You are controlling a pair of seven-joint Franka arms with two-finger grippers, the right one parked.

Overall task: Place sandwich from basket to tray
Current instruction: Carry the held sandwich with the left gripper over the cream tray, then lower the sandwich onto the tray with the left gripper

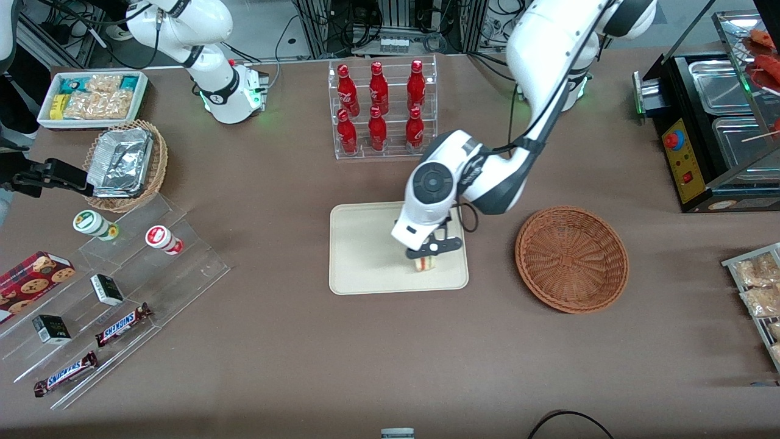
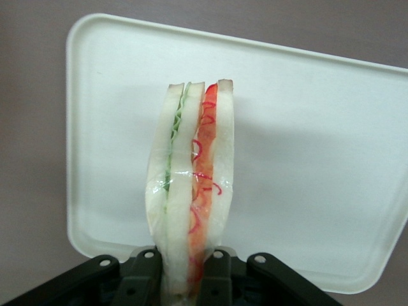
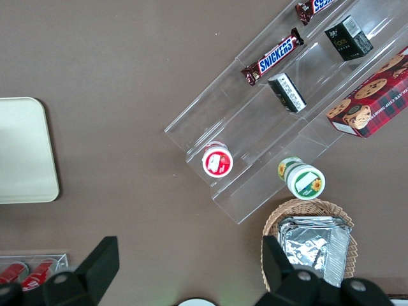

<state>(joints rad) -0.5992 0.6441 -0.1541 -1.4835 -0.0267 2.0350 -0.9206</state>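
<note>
The clear-wrapped sandwich, pale bread layered with green and red filling, stands on edge over the cream tray, its lower end pinched between the gripper's closed-in black fingers.

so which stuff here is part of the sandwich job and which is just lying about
In the job: sandwich, held over the tray by the left gripper; reddish-brown basket.

Lying about: cola bottles, Snickers bars, cookie box, foil containers.

Tool over tray clamps sandwich; bare tray toward the parked arm's end
</note>
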